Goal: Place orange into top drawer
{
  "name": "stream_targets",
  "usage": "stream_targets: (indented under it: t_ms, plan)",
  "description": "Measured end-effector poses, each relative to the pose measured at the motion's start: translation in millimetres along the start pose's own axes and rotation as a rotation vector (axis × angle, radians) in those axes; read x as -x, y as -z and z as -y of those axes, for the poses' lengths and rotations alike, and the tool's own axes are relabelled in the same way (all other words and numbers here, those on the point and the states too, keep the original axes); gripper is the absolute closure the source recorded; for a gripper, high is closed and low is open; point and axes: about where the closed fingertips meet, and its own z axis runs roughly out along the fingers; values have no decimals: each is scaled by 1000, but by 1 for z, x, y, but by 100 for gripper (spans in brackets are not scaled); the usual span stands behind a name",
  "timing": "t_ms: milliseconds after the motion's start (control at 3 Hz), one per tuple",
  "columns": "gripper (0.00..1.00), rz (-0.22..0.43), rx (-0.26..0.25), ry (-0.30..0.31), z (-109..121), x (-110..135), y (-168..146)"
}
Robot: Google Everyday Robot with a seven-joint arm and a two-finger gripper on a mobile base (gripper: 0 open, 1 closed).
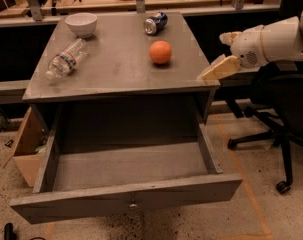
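The orange point(160, 52) sits on the grey cabinet top point(116, 69), right of centre. The top drawer point(126, 171) is pulled fully out below it, its inside bare, with a small metal knob point(133, 204) on the front panel. My gripper point(221, 54) hangs at the cabinet top's right edge, to the right of the orange and apart from it. Its cream fingers point(218, 69) are spread open and hold nothing.
On the top also lie a clear plastic bottle point(66, 59), a white bowl point(81, 24) and a tipped soda can point(155, 23). A cardboard box point(26, 144) stands left of the drawer. A black office chair point(276, 119) stands at the right.
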Motion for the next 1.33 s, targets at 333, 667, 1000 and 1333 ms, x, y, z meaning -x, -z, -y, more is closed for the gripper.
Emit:
stream_targets:
  t_ms: [333,667,1000,1333]
  plan:
    - [0,0,0,0,0,0,0]
    - [0,35,-10,-18,9,1,-18]
    - [0,104,-10,-17,28,16,-50]
    - [0,176,22,0,38,39,-89]
